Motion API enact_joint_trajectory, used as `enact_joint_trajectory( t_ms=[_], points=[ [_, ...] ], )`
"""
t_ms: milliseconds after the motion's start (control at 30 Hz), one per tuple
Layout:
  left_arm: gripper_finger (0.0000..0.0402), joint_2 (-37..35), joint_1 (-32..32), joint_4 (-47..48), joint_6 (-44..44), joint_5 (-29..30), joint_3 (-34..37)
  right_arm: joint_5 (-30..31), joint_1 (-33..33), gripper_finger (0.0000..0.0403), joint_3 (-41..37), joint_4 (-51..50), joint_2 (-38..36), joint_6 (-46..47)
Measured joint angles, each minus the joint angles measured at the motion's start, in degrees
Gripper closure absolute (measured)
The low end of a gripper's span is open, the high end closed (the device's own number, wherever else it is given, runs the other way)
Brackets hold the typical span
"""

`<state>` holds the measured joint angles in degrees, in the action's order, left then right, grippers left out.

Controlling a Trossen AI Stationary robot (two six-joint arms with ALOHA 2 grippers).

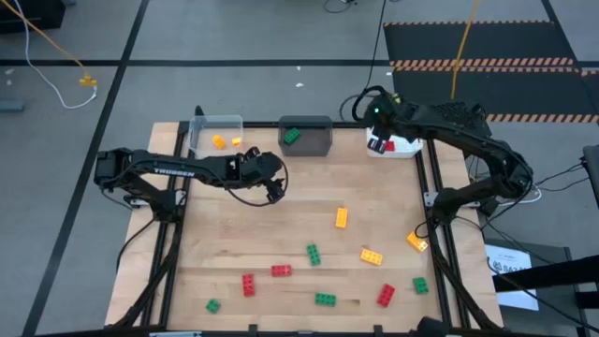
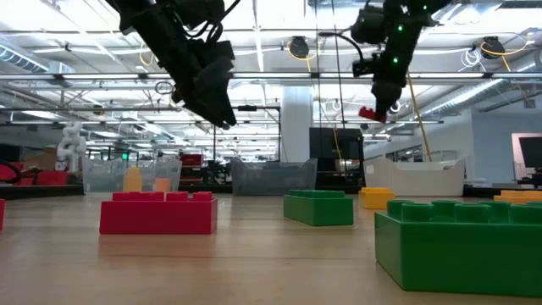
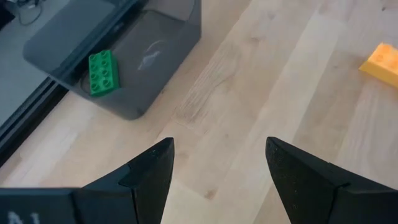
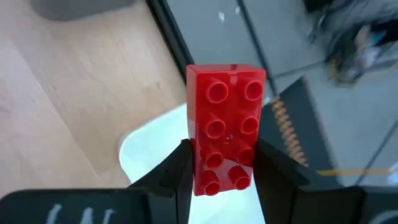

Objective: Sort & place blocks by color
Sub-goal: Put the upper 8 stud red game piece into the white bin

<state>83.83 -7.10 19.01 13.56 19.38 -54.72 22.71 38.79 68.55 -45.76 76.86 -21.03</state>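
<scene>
My right gripper (image 1: 379,142) hangs above the white bin (image 1: 404,148) at the table's far right and is shut on a red block (image 4: 225,124), seen also in the low view as the red block (image 2: 368,113). My left gripper (image 1: 272,185) is open and empty, above bare wood just near of the dark grey bin (image 1: 306,138). In the left wrist view that dark grey bin (image 3: 155,37) holds a green block (image 3: 102,73). The clear bin (image 1: 217,134) holds orange blocks. Several red, green and orange blocks lie flat on the table's near half. My right gripper pinches the red block between its two fingers (image 4: 175,171), on the long side walls of the end nearest the wrist (image 4: 214,177). The studded face is toward the wrist camera. The block juts out past the fingertips along the fingers, lifted clear above the white bin (image 4: 146,149).
Loose blocks on the near half: orange (image 1: 342,217), (image 1: 371,256), (image 1: 416,241); green (image 1: 313,253), (image 1: 325,299), (image 1: 420,285), (image 1: 212,305); red (image 1: 281,271), (image 1: 248,284), (image 1: 386,295). The three bins stand in a row along the far edge. Bare wood lies in the table's middle.
</scene>
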Motion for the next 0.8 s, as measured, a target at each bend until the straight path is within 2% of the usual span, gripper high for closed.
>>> enact_joint_trajectory(
  t_ms=[167,500,800],
  points=[
    [0.0147,0.0,0.1,0.0,0.0,-0.1,0.0,-6.3,5.0,0.0286,0.0,-1.3,2.0,5.8],
    [0.0147,0.0,0.1,0.5,-0.1,-0.1,0.0,-6.4,7.9,0.0284,-2.4,-1.8,6.9,11.1],
    [0.0147,0.0,0.1,0.4,-0.4,-0.1,0.0,-6.4,10.5,0.0283,-6.3,0.7,7.5,11.4]
  ],
)
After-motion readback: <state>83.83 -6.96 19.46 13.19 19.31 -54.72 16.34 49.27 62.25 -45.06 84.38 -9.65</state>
